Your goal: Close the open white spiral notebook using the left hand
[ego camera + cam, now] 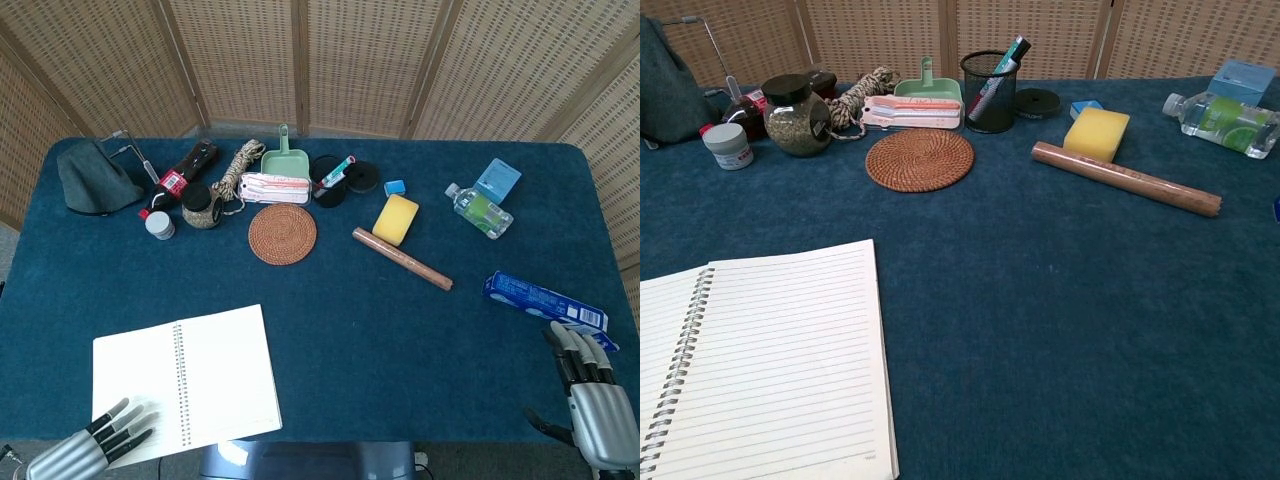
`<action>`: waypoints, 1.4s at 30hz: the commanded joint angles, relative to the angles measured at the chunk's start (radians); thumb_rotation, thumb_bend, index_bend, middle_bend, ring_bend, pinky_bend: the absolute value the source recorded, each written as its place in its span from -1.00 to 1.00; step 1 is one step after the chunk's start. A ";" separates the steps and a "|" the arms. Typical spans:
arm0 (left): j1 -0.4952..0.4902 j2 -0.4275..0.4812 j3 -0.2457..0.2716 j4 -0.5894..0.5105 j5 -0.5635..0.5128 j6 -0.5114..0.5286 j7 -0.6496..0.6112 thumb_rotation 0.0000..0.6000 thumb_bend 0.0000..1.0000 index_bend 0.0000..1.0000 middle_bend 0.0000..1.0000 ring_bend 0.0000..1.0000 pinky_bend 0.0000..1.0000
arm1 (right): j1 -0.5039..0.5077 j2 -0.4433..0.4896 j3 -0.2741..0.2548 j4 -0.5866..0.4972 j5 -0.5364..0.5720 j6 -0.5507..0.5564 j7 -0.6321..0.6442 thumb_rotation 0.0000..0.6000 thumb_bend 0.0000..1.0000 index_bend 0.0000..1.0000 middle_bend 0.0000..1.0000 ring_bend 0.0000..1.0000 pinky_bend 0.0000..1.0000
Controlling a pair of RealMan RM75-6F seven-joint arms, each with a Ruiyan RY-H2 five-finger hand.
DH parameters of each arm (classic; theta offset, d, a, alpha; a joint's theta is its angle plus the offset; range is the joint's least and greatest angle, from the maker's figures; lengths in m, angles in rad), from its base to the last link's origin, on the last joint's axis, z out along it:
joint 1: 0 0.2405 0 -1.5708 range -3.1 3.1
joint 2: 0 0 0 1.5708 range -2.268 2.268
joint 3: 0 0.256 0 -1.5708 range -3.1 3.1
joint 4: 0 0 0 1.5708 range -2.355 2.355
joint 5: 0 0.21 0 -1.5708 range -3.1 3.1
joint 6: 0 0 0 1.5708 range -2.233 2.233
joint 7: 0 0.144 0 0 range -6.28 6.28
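on the notebook's [185,385] left page rests the left hand [100,445], fingers spread, gripping nothing.

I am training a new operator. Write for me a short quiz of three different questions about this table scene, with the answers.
1. True or false: the white spiral notebook lies open.
2. Which page do the left hand fingers rest on? A) left page B) right page C) neither
3. Fill in: the yellow sponge lies beside the brown ____.

Key
1. True; both lined pages show.
2. A; near the bottom corner of that page.
3. Roll. The right hand, far from all of these, holds nothing.
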 commanded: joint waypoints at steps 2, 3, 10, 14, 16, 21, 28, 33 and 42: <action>0.001 -0.010 -0.003 0.014 -0.007 0.013 0.005 1.00 -0.02 -0.79 -1.00 -1.00 -0.73 | 0.000 -0.001 0.000 0.000 0.000 0.001 -0.001 1.00 -1.00 -1.00 -1.00 -1.00 -1.00; 0.002 -0.013 -0.003 0.016 -0.010 0.016 0.003 1.00 -0.02 -0.77 -1.00 -1.00 -0.73 | 0.000 0.000 -0.001 0.000 0.000 0.000 -0.001 1.00 -1.00 -1.00 -1.00 -1.00 -1.00; 0.006 -0.020 0.000 0.025 -0.018 0.057 -0.022 1.00 -0.03 -0.32 -1.00 -1.00 -0.66 | -0.001 0.001 -0.001 0.000 -0.001 0.000 0.002 1.00 -1.00 -1.00 -1.00 -1.00 -1.00; 0.015 -0.009 -0.044 -0.003 -0.073 0.125 -0.105 1.00 -0.06 0.10 -1.00 -1.00 -0.61 | -0.002 0.003 -0.002 0.002 -0.002 0.002 0.007 1.00 -1.00 -1.00 -1.00 -1.00 -1.00; 0.015 -0.006 -0.059 -0.008 -0.091 0.140 -0.128 1.00 -0.07 0.19 -1.00 -1.00 -0.61 | -0.002 0.002 -0.002 0.002 -0.003 0.002 0.006 1.00 -1.00 -1.00 -1.00 -1.00 -1.00; -0.005 0.016 -0.117 -0.030 -0.155 0.175 -0.195 1.00 -0.07 0.26 -1.00 -1.00 -0.62 | -0.002 -0.001 -0.005 0.002 -0.005 -0.002 -0.001 1.00 -1.00 -1.00 -1.00 -1.00 -1.00; -0.085 0.090 -0.109 -0.025 -0.137 0.175 -0.221 1.00 -0.10 0.28 -1.00 -1.00 -0.65 | 0.000 -0.005 -0.007 0.001 -0.003 -0.010 -0.010 1.00 -1.00 -1.00 -1.00 -1.00 -1.00; -0.164 0.129 -0.088 -0.032 -0.085 0.206 -0.151 1.00 -0.12 0.29 -1.00 -1.00 -0.63 | 0.001 -0.008 -0.008 0.000 -0.003 -0.015 -0.017 1.00 -1.00 -1.00 -1.00 -1.00 -1.00; -0.334 0.173 -0.015 -0.141 0.081 0.211 0.045 1.00 -0.15 0.29 -1.00 -1.00 -0.62 | 0.002 -0.010 -0.008 -0.002 0.001 -0.019 -0.022 1.00 -1.00 -1.00 -1.00 -1.00 -1.00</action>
